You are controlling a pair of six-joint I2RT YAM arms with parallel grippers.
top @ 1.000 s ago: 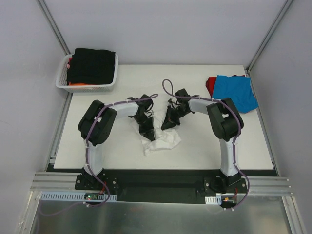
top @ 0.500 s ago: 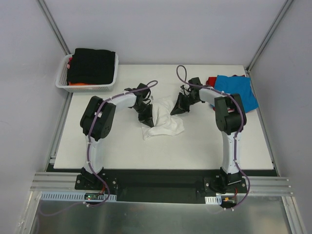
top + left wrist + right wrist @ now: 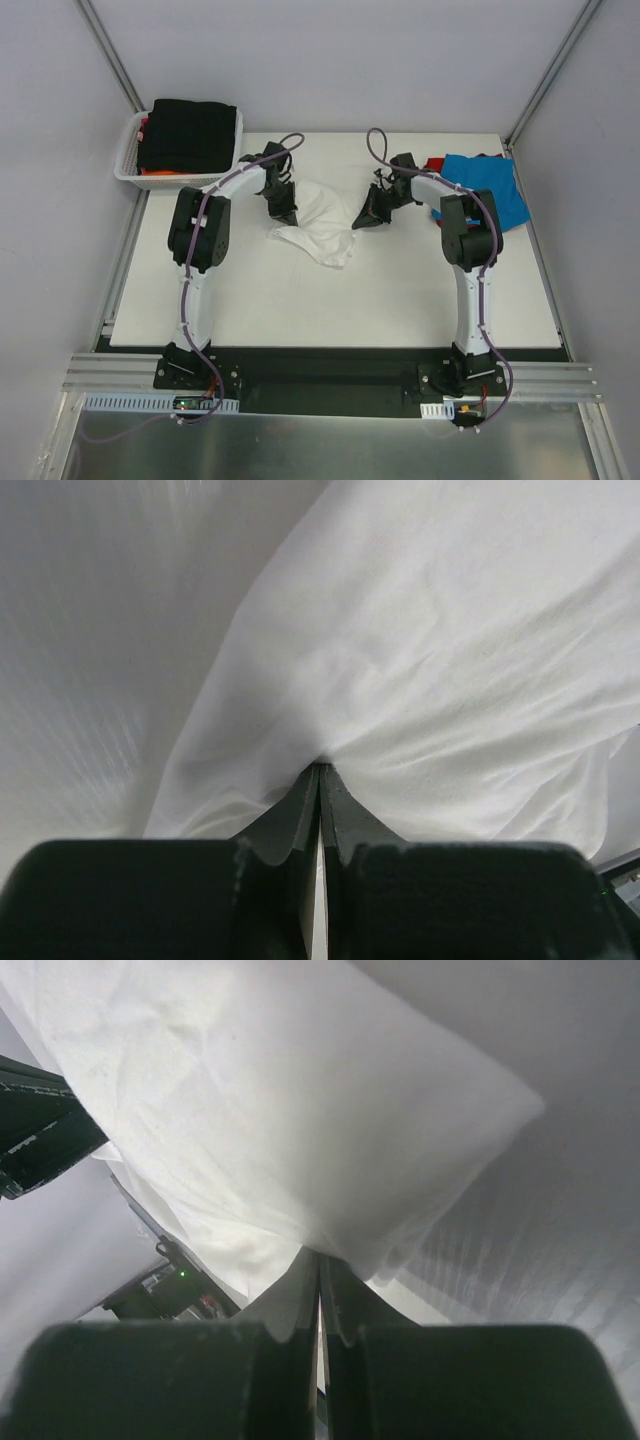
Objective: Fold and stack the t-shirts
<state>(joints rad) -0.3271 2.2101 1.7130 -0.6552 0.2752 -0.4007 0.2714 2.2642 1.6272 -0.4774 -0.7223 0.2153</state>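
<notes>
The left gripper point(image 3: 320, 770) has its jaws pressed together on a pinch of the white t-shirt point(image 3: 318, 212), the cloth gathering into creases right at the fingertips. The right gripper point(image 3: 320, 1257) is clamped in the same way on another fold of the same shirt, with fabric spreading away from its tips.

In the top view the two grippers face each other across the far middle of the table point(image 3: 400, 290), left hand at the shirt's left end and right hand at its right end. The shirt is drawn out between them, so its long axis runs left to right across the table. Its upper edge lies beyond the grippers, toward the far side, and the loose remainder sags toward the near side, ending in a rumpled point that aims at the arm bases.

Behind the right arm, at the far right corner, lies the blue t-shirt point(image 3: 487, 188) with the red t-shirt point(image 3: 432, 172) showing from under its left edge. At the far left corner a white basket point(image 3: 127, 160) holds a folded black t-shirt point(image 3: 190, 135) on top of an orange one point(image 3: 163, 172)
</notes>
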